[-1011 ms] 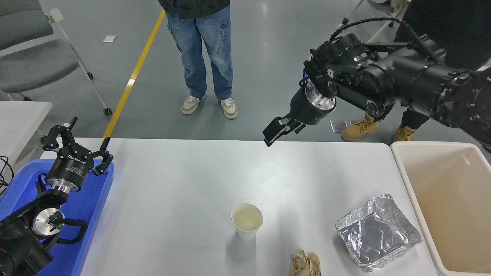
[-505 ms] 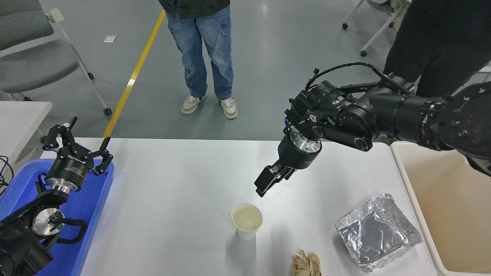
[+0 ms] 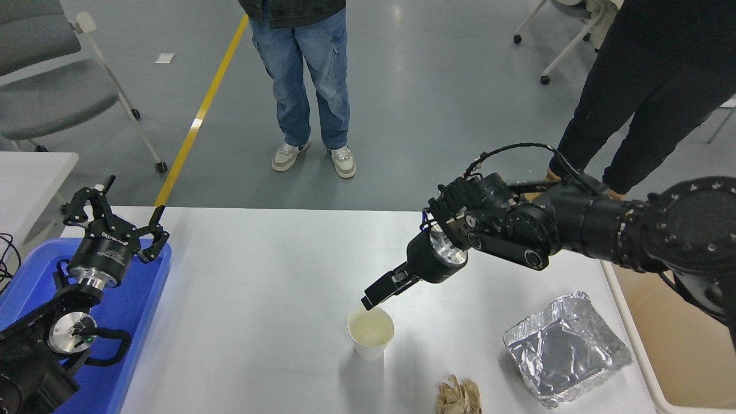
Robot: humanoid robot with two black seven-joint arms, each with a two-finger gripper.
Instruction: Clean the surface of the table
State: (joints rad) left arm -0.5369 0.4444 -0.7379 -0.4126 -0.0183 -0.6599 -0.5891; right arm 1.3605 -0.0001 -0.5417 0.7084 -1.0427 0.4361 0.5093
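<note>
The table surface (image 3: 259,276) is wide, white and matte. On it stand a white paper cup (image 3: 371,333), upright and empty, a crumpled foil tray (image 3: 566,348) at the right and a wad of brown paper (image 3: 458,397) at the front edge. My right gripper (image 3: 371,299) comes in from the right and points down-left, its tip just over the cup's far rim. I cannot see whether it is open or shut. My left gripper (image 3: 123,207) is open and empty, parked over the blue bin (image 3: 138,310) at the lower left.
A beige plastic bin (image 3: 690,351) stands off the table's right end. A smaller white table (image 3: 29,169) and a grey chair (image 3: 52,86) are at the far left. A person in jeans (image 3: 305,69) and a person in black trousers (image 3: 644,98) stand beyond the far edge.
My right arm has come down and to the left, from high above the table's far edge to the cup's rim. The left arm and the things on the table have not moved.
</note>
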